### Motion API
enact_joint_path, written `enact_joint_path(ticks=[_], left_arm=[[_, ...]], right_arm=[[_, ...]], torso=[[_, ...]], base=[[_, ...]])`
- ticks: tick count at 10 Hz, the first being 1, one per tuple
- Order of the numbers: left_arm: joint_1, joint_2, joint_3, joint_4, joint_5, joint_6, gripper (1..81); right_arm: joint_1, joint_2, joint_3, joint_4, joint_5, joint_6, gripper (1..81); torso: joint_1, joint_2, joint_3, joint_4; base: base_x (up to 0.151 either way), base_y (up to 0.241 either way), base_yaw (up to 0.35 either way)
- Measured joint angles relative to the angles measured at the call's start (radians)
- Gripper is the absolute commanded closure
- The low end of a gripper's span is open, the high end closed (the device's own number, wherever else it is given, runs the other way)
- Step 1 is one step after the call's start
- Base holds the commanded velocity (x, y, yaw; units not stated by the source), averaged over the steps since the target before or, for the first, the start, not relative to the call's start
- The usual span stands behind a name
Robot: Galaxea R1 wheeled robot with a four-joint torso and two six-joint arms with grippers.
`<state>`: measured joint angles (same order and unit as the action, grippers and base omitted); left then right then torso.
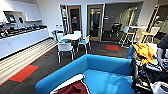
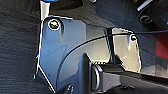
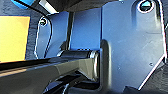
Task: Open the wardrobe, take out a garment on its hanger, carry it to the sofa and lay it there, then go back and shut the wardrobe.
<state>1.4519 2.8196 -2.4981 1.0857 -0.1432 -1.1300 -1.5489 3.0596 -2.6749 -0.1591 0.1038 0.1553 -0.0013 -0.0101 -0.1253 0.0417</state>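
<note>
The bright blue sofa (image 1: 105, 72) with its curved backrest fills the lower middle of the head view. The garment (image 1: 73, 87), maroon with a white sleeve, lies on the sofa's near left part at the bottom edge of the head view. Its hanger is hidden. Both wrist views look down past the robot's own dark plates onto dark carpet, and the state of either gripper cannot be made out.
A white table (image 1: 71, 37) with white-and-blue chairs (image 1: 65, 48) stands beyond the sofa. A white kitchen counter (image 1: 20, 40) runs along the left wall. A person (image 1: 162, 51) and a cluttered heap with orange cloth (image 1: 145, 51) are at the right. Red carpet patches (image 1: 23, 73) mark the floor.
</note>
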Motion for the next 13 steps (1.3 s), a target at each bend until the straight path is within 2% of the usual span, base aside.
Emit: enact_joint_path(ticks=[8, 13], left_arm=[[-0.004, 0.012, -0.004, 0.005, -0.006, 0.001, 1.0], [0.0, 0.012, -0.004, 0.005, -0.004, 0.003, 1.0]], right_arm=[[-0.008, 0.007, -0.016, 0.0, -0.002, -0.001, 1.0], [-0.005, 0.007, -0.016, 0.0, -0.002, -0.001, 1.0]], torso=[[0.0, -0.001, 0.001, 0.0], [0.001, -0.002, 0.001, 0.0]], base=[[-0.121, 0.0, 0.0], [-0.015, 0.0, 0.0]])
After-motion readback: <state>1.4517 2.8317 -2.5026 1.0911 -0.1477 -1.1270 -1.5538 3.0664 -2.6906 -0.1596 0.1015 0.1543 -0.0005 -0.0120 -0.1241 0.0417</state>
